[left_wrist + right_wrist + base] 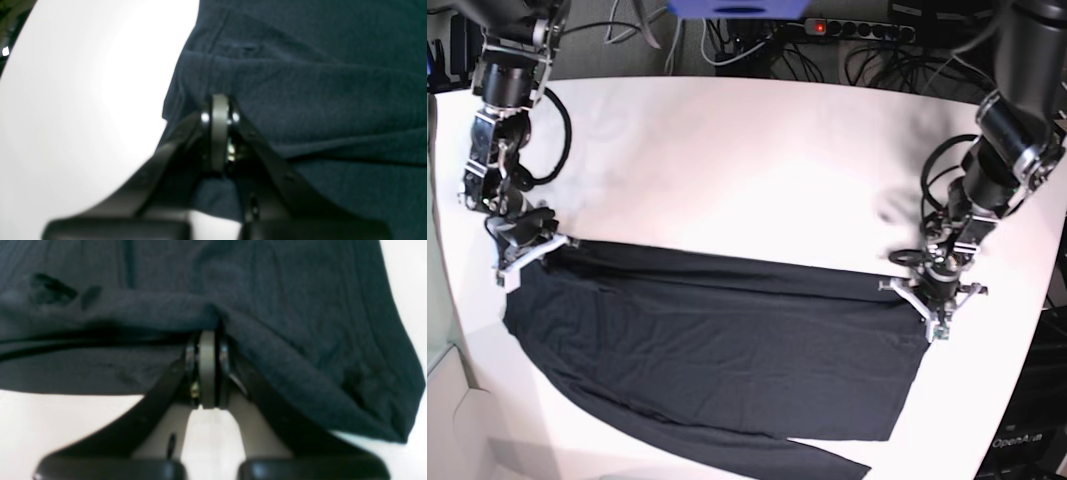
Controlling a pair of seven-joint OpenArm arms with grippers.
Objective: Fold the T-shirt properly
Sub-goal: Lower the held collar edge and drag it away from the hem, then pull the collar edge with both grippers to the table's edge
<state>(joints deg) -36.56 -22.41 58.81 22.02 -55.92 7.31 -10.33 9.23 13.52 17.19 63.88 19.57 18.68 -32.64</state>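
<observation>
Near hem: the shirt [717, 360] lies flat on the table [757, 170], its front edge and one long sleeve toward the viewer, well clear of both pincers; no crease is pressed there yet.
Shirt body: spread wide between the two pincers, mostly smooth with shallow wrinkles; it appears already doubled once along its length, judged from the band of cloth at the far edge.
Left pincer [218, 100]: jaws fully closed, pinching a ridge of cloth at the shirt's far corner; bare table lies just beside it on the outer side.
Right pincer [208, 335]: jaws fully closed on a raised tuck of cloth at the opposite far corner; the shirt's side edge falls away just beyond it, table beneath it.
Far edge: stretched in a near-straight line from one pincer to the other, the left grip at table level, the right one slightly raised.
Far table: bare, behind both pincers.
Done, as judged: shirt laid out, both far corners gripped.
Left, as judged: carry the gripped edge over the body toward the near hem, tuck the sleeve, then fold across to a compact packet.
</observation>
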